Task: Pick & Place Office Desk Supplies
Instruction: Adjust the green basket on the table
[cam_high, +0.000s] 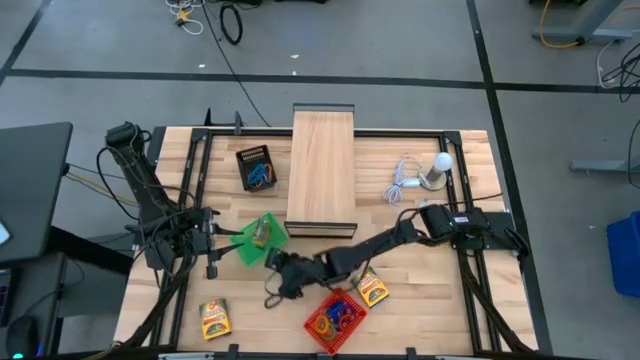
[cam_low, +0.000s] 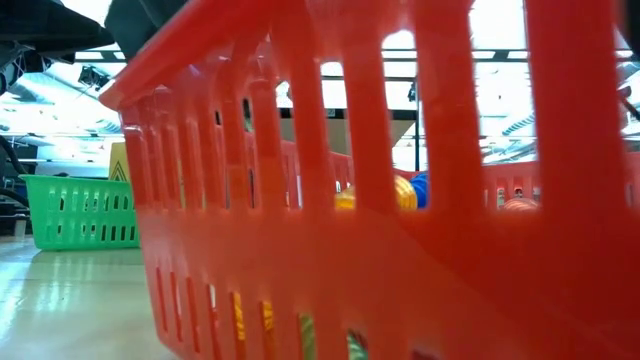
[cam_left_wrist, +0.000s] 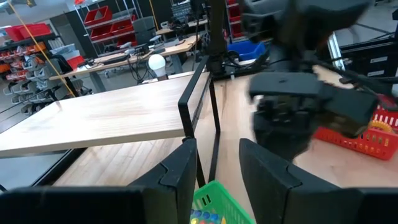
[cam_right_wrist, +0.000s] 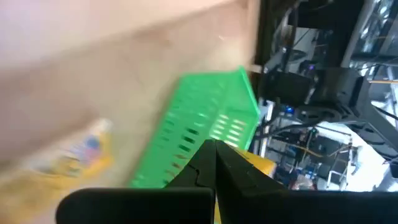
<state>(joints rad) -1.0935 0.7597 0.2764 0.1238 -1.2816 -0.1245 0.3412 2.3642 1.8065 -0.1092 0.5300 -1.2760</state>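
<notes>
While its fingers (cam_left_wrist: 177, 171) point over it, green basket (cam_left_wrist: 214, 202) lies below.

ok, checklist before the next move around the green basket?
1. Left gripper at the green basket rim: not ok.
2. Right gripper shut, close beside that basket: ok.
3. Anything held in the right gripper: cannot tell.
4. All crayon boxes binned: not ok. The left crayon box and the right crayon box lie on the table.
5. Red basket holds loops: ok.
</notes>
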